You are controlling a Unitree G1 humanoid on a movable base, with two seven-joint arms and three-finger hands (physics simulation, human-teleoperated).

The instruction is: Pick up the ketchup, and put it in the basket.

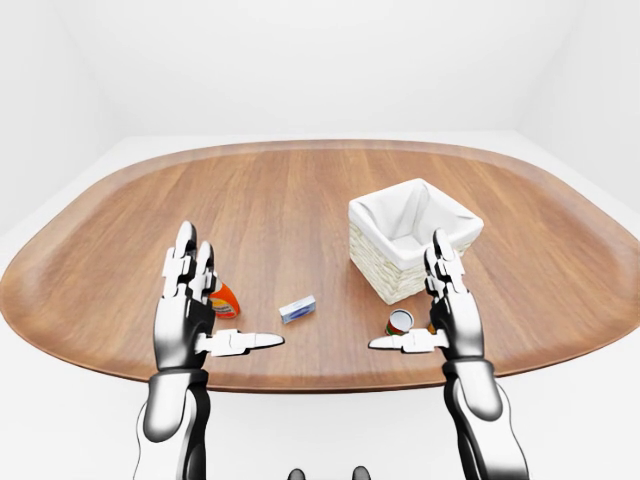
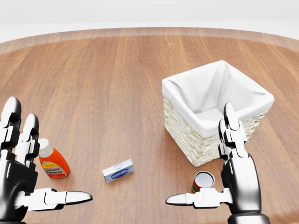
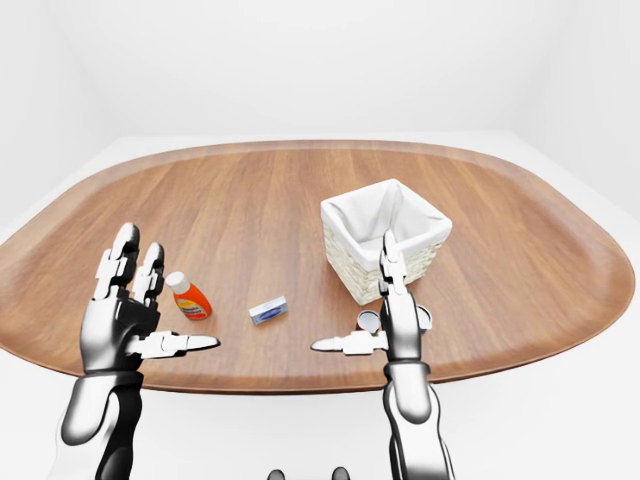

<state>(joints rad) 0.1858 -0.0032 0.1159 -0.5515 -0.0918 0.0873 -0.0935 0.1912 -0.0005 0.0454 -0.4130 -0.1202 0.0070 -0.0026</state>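
The ketchup (image 2: 52,162) is an orange bottle with a white cap, standing upright on the wooden table (image 2: 117,84) at the head view's lower left. My left hand (image 2: 28,172) is open just left of and below it, fingers up, thumb pointing right, not touching it. The basket (image 2: 212,109) is woven with a white cloth liner and stands at the right of the head view. My right hand (image 2: 219,177) is open below the basket, fingers up, thumb pointing left.
A small blue and white box (image 2: 117,171) lies between the hands. A small can (image 2: 202,181) lies by my right thumb, below the basket. A second can (image 3: 424,318) peeks out right of my right hand. The table's near edge (image 3: 300,383) runs close below both hands.
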